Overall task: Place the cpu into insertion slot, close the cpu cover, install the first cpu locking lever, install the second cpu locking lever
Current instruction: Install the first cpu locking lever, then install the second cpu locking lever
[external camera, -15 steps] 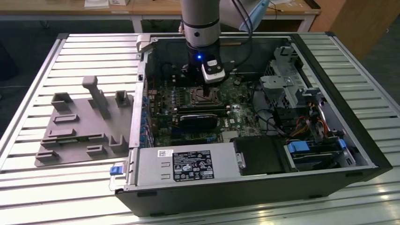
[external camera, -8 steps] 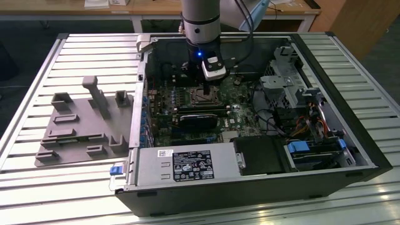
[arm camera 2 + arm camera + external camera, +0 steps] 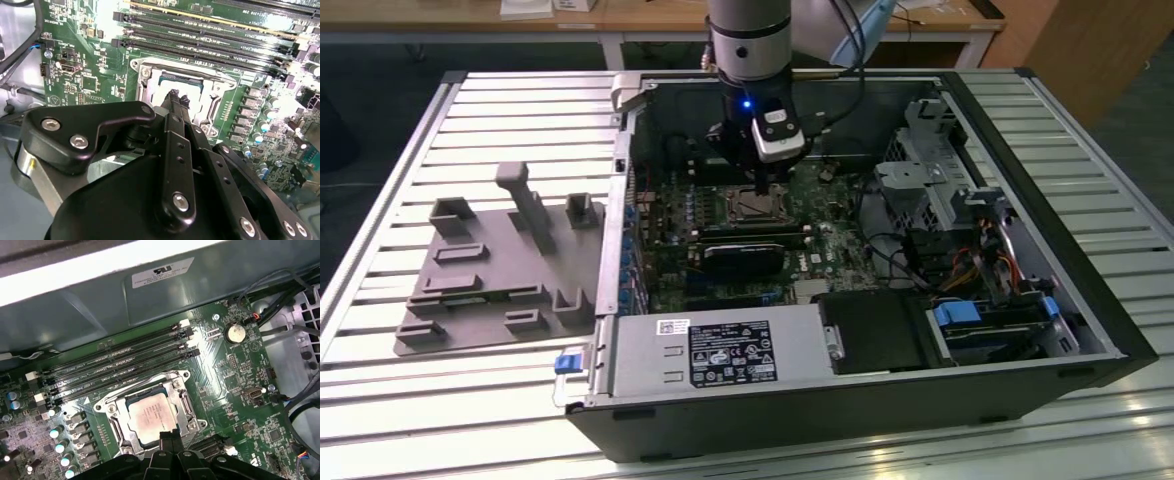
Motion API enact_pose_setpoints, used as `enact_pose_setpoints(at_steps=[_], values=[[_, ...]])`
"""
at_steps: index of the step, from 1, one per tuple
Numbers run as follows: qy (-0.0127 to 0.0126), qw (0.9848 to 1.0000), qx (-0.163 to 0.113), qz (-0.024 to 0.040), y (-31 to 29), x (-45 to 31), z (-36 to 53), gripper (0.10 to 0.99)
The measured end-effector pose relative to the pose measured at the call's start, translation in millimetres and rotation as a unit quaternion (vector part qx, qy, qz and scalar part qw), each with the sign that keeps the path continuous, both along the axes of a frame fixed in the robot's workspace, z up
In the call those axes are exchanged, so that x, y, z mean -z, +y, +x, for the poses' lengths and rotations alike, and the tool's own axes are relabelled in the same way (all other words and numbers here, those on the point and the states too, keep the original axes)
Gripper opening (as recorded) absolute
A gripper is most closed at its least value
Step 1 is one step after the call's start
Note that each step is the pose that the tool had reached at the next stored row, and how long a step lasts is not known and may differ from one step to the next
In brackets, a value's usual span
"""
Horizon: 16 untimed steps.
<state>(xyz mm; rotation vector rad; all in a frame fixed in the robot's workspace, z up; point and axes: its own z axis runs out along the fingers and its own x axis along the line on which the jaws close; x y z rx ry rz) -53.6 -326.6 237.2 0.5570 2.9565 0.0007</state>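
Note:
The cpu [image 3: 149, 416] lies flat in the insertion slot [image 3: 115, 428] on the green board, its pale metal top showing. The silver cpu cover [image 3: 176, 388] is down around it, framing the chip through its window. My gripper [image 3: 169, 436] hovers at one edge of the socket, fingertips together just over the cover's rim, with nothing seen between them. In the second wrist view the black fingertips [image 3: 173, 96] point down at the cpu [image 3: 175, 79] inside the cover [image 3: 150, 67]. In the exterior view the gripper [image 3: 767, 186] hangs right above the socket [image 3: 754, 207].
Long black memory slots [image 3: 115, 365] run beside the socket. A black card [image 3: 747, 255], the power supply [image 3: 707, 350] and a drive cage [image 3: 947, 185] crowd the open case. A grey fixture tray [image 3: 494, 270] lies at the exterior view's left. A row of capacitors [image 3: 60, 440] flanks the socket.

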Motion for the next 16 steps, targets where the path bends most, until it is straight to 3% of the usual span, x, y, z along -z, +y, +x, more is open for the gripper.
enact_pose_setpoints(at_steps=[11,16], values=[[0.0001,1.0000,0.000,-0.0002,-0.2,-0.8,0.0,0.102],[0.0001,1.0000,0.000,-0.0001,-4.8,-0.7,0.0,0.102]])
